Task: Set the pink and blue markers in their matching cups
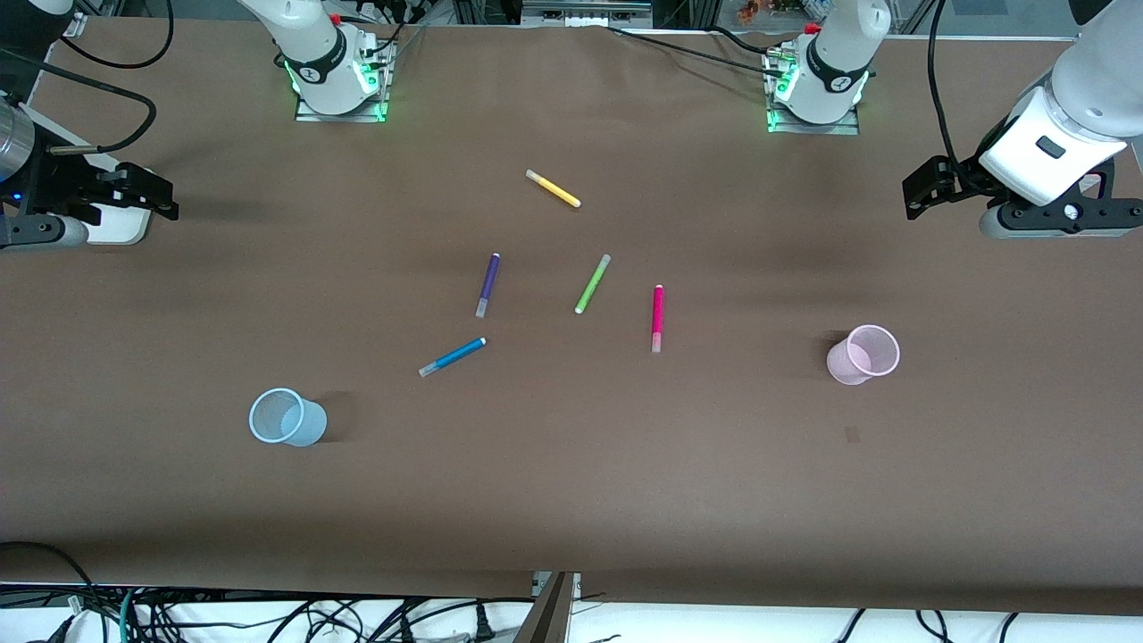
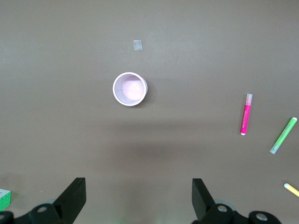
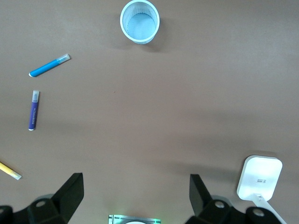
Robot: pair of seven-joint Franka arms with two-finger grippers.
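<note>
The pink marker (image 1: 658,318) lies on the brown table near its middle and also shows in the left wrist view (image 2: 245,114). The blue marker (image 1: 452,356) lies nearer the front camera, toward the right arm's end, and shows in the right wrist view (image 3: 49,66). The pale pink cup (image 1: 863,354) (image 2: 130,88) stands upright toward the left arm's end. The pale blue cup (image 1: 286,417) (image 3: 139,21) stands upright toward the right arm's end. My left gripper (image 1: 933,187) (image 2: 139,184) and right gripper (image 1: 147,192) (image 3: 136,179) hang open and empty over the table's two ends.
A dark purple pen (image 1: 488,284), a lime green pen (image 1: 592,283) and a yellow pen (image 1: 554,188) lie among the markers. A flat white plate (image 3: 259,177) sits by the right gripper. A small tape patch (image 1: 852,435) lies near the pink cup.
</note>
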